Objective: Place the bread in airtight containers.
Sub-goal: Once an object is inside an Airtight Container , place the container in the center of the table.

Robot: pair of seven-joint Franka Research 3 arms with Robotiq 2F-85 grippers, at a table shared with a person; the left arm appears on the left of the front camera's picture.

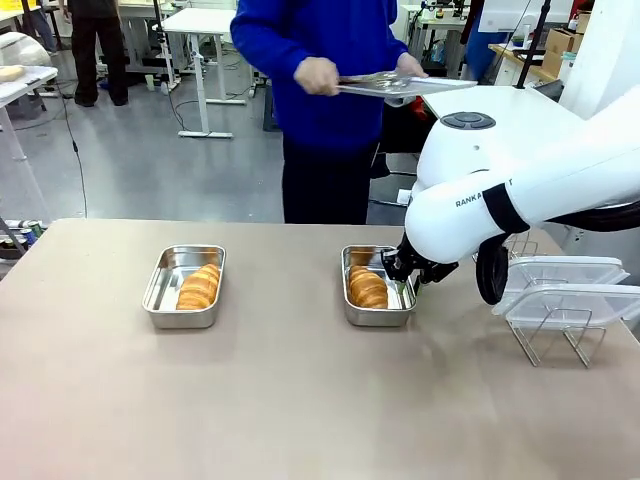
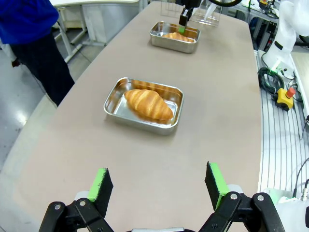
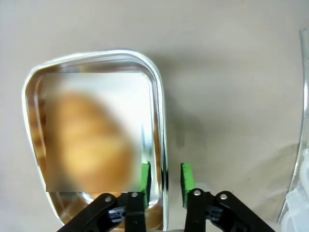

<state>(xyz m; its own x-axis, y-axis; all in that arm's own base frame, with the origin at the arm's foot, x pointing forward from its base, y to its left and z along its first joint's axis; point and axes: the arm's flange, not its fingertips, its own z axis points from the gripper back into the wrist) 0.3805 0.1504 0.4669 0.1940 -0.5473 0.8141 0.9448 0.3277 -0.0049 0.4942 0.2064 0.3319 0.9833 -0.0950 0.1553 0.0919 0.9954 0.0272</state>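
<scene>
Two steel tins stand on the table, and a croissant lies in each. The left tin [image 1: 160, 292] [image 2: 143, 125] holds one croissant [image 1: 199, 287] [image 2: 148, 104]. The right tin [image 1: 380, 318] [image 2: 170, 45] [image 3: 161, 111] holds the other [image 1: 367, 288] [image 2: 176, 36] [image 3: 87, 140], which is blurred in the right wrist view. My right gripper [image 1: 401, 271] [image 2: 183, 19] [image 3: 165, 177] straddles that tin's right rim, pads a little off the wall on both sides, so it is open. My left gripper [image 2: 158, 191] hovers open, well short of the left tin and empty.
Clear plastic lids [image 1: 565, 290] rest on a wire rack at the table's right; a lid edge [image 3: 303, 183] is close to my right gripper. Across the table a person in blue holds a flat metal tray [image 1: 400, 85] above it.
</scene>
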